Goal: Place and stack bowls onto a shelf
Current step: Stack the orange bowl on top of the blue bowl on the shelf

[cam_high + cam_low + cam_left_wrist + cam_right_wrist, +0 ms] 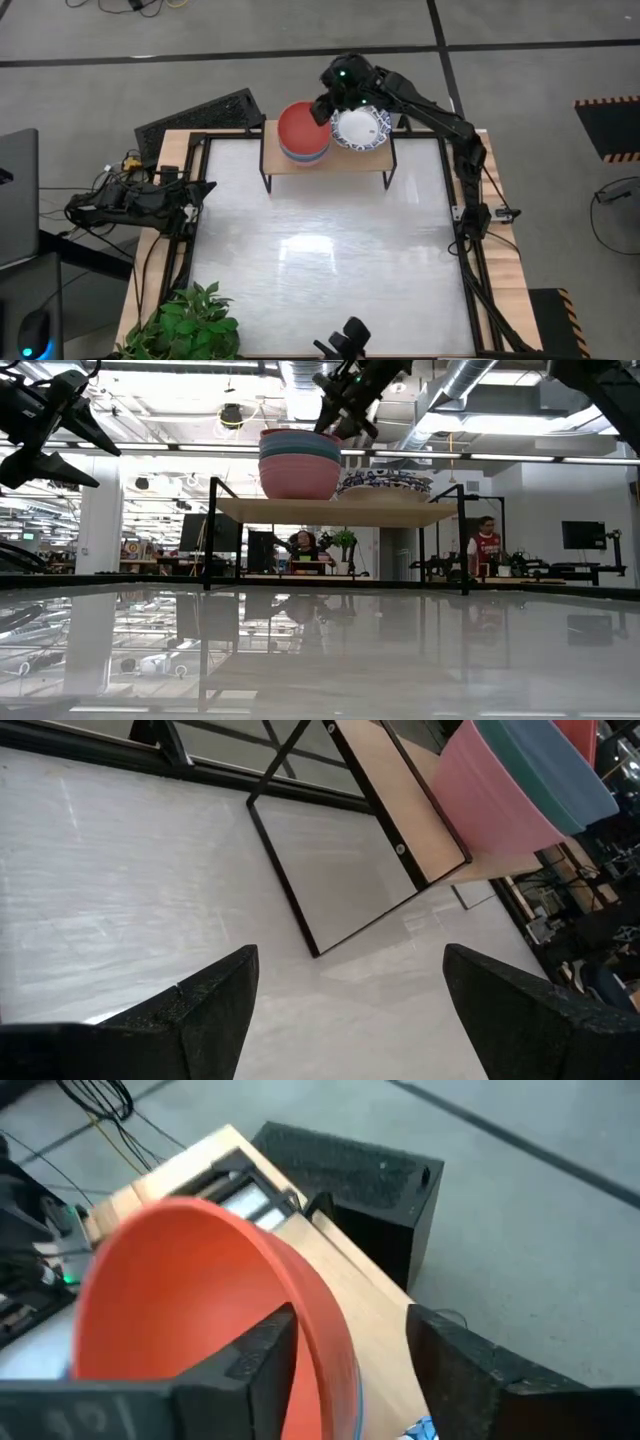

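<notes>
The shelf stands at the table's far middle. On its left part sits a stack of plain bowls, pink at the bottom and the red bowl on top. Beside it on the right lie white bowls with blue-patterned rims. My right gripper hovers open at the red bowl's right rim, one finger over the inside and one outside; no touch shows. My left gripper waits open at the table's left edge, with nothing between its fingers.
A black foam block lies behind the table's far left corner. A potted plant stands at the near left corner. Black frame rails run along the table's sides. People are in the room beyond the table.
</notes>
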You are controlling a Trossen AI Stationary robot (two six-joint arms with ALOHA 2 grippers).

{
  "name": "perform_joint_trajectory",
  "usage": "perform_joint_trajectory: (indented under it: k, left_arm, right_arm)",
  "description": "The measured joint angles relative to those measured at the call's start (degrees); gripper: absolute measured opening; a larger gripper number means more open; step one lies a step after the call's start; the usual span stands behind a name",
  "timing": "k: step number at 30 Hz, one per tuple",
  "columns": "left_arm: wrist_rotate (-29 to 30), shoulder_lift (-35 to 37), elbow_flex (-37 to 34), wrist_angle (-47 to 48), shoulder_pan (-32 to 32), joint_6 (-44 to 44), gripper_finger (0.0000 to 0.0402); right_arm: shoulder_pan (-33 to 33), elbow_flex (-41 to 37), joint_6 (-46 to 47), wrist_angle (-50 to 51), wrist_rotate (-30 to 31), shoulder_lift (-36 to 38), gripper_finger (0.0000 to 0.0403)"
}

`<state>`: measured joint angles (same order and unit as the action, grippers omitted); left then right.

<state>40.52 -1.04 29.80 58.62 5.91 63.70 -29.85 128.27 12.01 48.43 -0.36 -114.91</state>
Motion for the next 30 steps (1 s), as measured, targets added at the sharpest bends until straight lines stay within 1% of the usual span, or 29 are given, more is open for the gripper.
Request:
perform_joint_trajectory:
  k: [6,12,18,22,25,27,30]
  left_arm:
    - [-0.1,0.0,0.0,0.0,0.0,0.1,0.0302]
    - [-0.2,0.0,0.0,0.0,0.0,0.2,0.0302]
    - [-1.0,0.0,0.0,0.0,0.0,-1.1,0.0302]
    - [-1.1,0.0,0.0,-0.1,0.0,-1.0,0.0302]
    - [-1.1,0.0,0.0,-0.1,0.0,-1.0,0.0302]
    - [-1.1,0.0,0.0,-0.1,0.0,-1.0,0.0302]
    - [-1.0,0.0,0.0,-0.1,0.0,-1.3,0.0302]
  right_arm:
    - [-0.3,0.0,-1.0,-3.2,-0.1,5.5,0.0226]
    - [-0.3,0.0,-4.6,-2.9,-0.2,13.6,0.0224]
    - [0.2,0.0,-10.3,1.8,0.2,23.0,0.0224]
    - [0.1,0.0,-8.9,3.3,0.5,27.7,0.0224]
    - [0.1,0.1,-7.6,2.6,0.0,29.0,0.0224]
    - [0.1,0.1,-8.4,3.2,-2.3,28.4,0.0224]
    - [0.1,0.1,-8.7,3.2,-6.9,25.2,0.0224]
